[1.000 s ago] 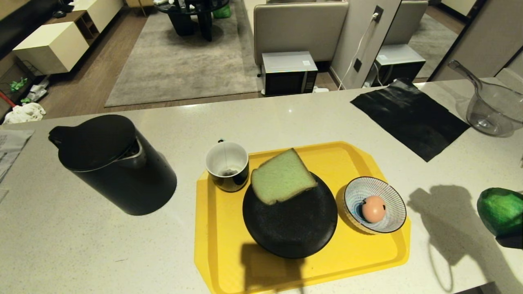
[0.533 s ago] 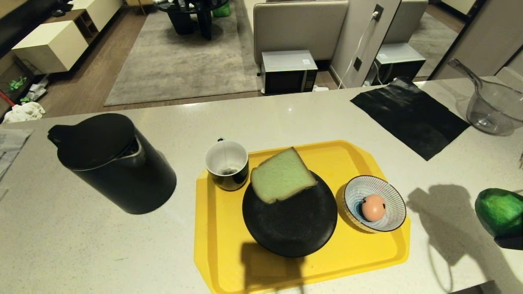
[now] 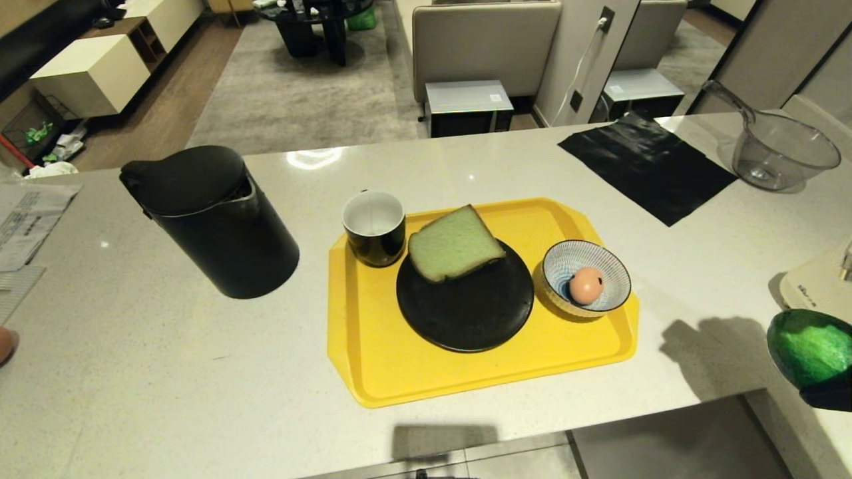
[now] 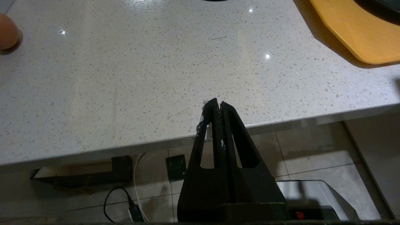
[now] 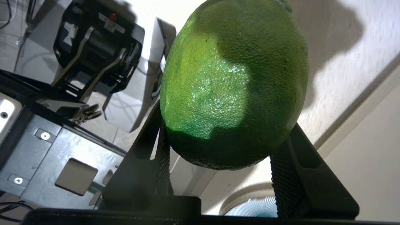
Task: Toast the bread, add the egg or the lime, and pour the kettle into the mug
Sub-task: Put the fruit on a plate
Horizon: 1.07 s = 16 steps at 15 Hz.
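The pale green bread leans on the back rim of a black plate on the yellow tray. The black mug, white inside, stands at the tray's back left corner. An egg lies in a striped bowl on the tray's right side. The black kettle stands left of the tray. At the right edge of the head view my right gripper is shut on the lime above the counter. My left gripper is shut and empty at the counter's front edge.
A black mat and a clear glass jug sit at the back right. A white appliance stands behind the lime. Papers lie at the far left, with a round orange-brown thing near them. The counter's front edge is close.
The whole head picture has shifted: the camera has drawn back, so the counter's front edge and floor now show. The lime stays in my right gripper at the right edge.
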### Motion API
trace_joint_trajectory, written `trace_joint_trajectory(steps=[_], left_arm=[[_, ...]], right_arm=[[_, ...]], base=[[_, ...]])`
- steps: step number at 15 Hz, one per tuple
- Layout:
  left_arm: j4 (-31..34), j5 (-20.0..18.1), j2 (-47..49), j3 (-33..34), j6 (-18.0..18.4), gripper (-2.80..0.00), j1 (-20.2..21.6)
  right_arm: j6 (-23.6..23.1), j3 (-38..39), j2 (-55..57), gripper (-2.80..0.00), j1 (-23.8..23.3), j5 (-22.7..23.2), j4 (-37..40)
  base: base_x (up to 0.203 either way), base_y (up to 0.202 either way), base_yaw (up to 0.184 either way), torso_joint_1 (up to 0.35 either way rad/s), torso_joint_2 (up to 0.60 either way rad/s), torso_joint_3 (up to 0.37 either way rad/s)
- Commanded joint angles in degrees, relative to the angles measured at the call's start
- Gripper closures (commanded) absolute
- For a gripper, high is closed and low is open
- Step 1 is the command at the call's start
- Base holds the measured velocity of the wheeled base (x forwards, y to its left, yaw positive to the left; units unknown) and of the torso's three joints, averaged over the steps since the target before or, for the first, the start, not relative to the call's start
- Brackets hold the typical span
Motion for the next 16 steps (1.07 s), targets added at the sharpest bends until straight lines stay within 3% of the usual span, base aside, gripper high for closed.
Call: trace_joint_trajectory(steps=[1,4,8,16], left_arm=[[0.0,0.0,0.0,0.0,0.0,0.0,0.0],[0.0,0.0,0.0,0.0,0.0,0.0,0.0],[0.0,0.0,0.0,0.0,0.0,0.0,0.0],[0.0,0.0,0.0,0.0,0.0,0.0,0.0]], right_arm=[[0.0,0.0,0.2,0.0,3.0,-0.8,-1.1],[2.1,0.2,1.3,0.0,9.1,-4.9,-4.8],[8.4,-1.5,6.0,0.0,20.4,-15.9,-16.2],[7.7,-22.2,19.6,0.0,27.6,-20.3,-18.1]], base=[[0.0,0.0,0.0,0.0,0.0,0.0],[0.0,0.0,0.0,0.0,0.0,0.0],[0.0,0.0,0.0,0.0,0.0,0.0],[0.0,0.0,0.0,0.0,0.0,0.0]])
